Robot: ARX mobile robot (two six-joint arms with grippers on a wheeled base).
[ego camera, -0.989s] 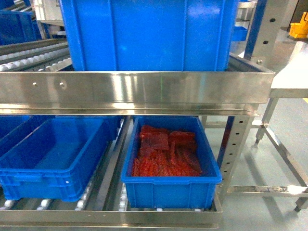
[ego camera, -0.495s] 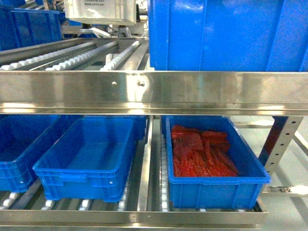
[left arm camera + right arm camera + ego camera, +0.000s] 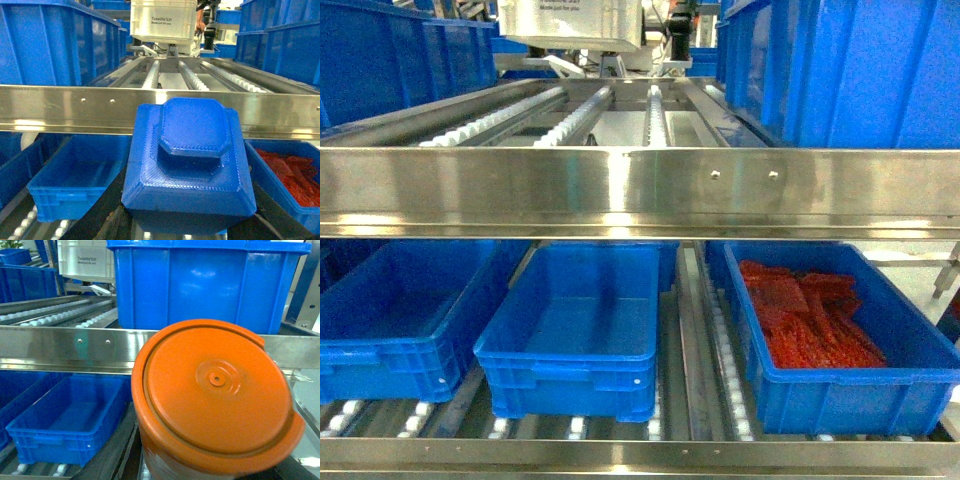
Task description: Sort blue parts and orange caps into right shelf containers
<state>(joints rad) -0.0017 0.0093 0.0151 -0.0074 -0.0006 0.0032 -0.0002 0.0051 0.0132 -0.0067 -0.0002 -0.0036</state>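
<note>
In the left wrist view a blue part (image 3: 190, 150), a stepped block with an octagonal top, fills the middle. My left gripper (image 3: 187, 222) is shut on it, with dark fingers (image 3: 107, 220) showing at its lower sides. The right wrist view shows a round orange cap (image 3: 215, 395) on an orange cylinder, held in my shut right gripper (image 3: 210, 462). A large deep blue crate (image 3: 200, 285) stands on the upper rollers behind the cap. In the head view the same kind of crate (image 3: 860, 70) sits at the upper right. Neither gripper shows in the head view.
A steel shelf rail (image 3: 640, 190) crosses the head view. Below it stand two shallow blue bins (image 3: 575, 330) with nothing in them and a bin of red items (image 3: 810, 320) on the right. Roller tracks (image 3: 570, 115) run back to a white box (image 3: 575, 20). More blue crates (image 3: 390, 55) stand upper left.
The head view has shifted left along the shelf: the large crate slid from the centre to the right edge, the bin of red items moved right, and the leftmost lower bin came more fully into view.
</note>
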